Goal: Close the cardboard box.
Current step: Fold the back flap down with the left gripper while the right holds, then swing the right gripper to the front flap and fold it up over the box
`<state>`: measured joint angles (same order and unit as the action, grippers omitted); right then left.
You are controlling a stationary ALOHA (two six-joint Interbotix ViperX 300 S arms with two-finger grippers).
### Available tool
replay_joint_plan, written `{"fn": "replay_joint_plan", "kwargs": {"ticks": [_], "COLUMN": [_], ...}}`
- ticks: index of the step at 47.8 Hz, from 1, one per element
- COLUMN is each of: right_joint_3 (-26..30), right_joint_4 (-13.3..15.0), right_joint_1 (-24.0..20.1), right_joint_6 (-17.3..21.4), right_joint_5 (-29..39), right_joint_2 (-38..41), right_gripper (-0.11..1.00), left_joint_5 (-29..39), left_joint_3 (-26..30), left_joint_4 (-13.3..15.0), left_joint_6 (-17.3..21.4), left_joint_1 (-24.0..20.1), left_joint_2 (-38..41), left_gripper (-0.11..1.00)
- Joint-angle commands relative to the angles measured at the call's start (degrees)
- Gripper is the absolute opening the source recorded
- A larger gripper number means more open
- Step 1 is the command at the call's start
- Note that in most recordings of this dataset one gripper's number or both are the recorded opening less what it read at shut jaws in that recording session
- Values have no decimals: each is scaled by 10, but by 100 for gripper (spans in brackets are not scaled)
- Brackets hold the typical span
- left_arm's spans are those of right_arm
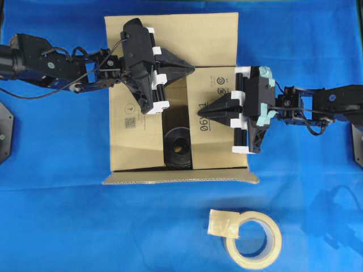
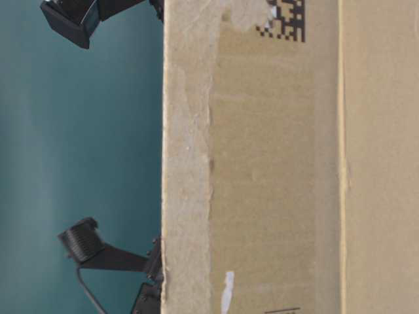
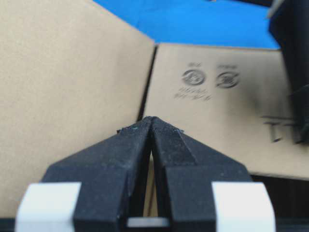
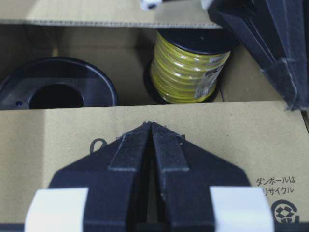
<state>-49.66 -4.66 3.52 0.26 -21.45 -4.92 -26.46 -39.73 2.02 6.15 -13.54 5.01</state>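
Observation:
The cardboard box [image 1: 130,124] stands mid-table with its left and right flaps [image 1: 218,130] folded inward. A dark gap between them shows a black spool [image 1: 180,144] inside. The far flap [image 1: 193,37] and near flap [image 1: 181,178] stick outward. My left gripper [image 1: 193,69] is shut and empty, its tips [image 3: 152,118] over the gap's far end near the right flap [image 3: 207,111]. My right gripper [image 1: 199,111] is also shut and empty, its tips [image 4: 151,123] lying over the right flap [image 4: 58,140] near its free edge. The box wall [image 2: 275,170] fills most of the table-level view.
A beige tape roll [image 1: 252,238] lies on the blue cloth in front of the box. Inside the box stand a yellow wire spool [image 4: 188,67] and a black spool [image 4: 58,92]. The left gripper's tips are near the right one's tips.

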Motion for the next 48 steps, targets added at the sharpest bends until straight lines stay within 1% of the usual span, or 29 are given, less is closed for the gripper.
{"fn": "replay_joint_plan", "kwargs": {"ticks": [1,13,34,43,48], "right_joint_3": [7,7,7,11,11], "right_joint_4": [-1,-1,-1,-2,-1], "right_joint_1": [-3,-5,-9,-19,-37], "right_joint_6": [1,1,1,1,1], "right_joint_5": [-4,-4,2,42,70], "right_joint_2": [-4,-4,-10,-62,-110], "right_gripper": [0,0,0,0,0], "left_joint_5": [-8,-26,-26,-25,-24], "left_joint_3": [12,12,10,8,8], "left_joint_4": [-1,2,3,3,2], "left_joint_6": [1,1,-2,-3,-3], "left_joint_1": [-3,-3,-4,-4,-3], "left_joint_2": [4,35,33,33,32], "left_gripper": [0,0,0,0,0]}}
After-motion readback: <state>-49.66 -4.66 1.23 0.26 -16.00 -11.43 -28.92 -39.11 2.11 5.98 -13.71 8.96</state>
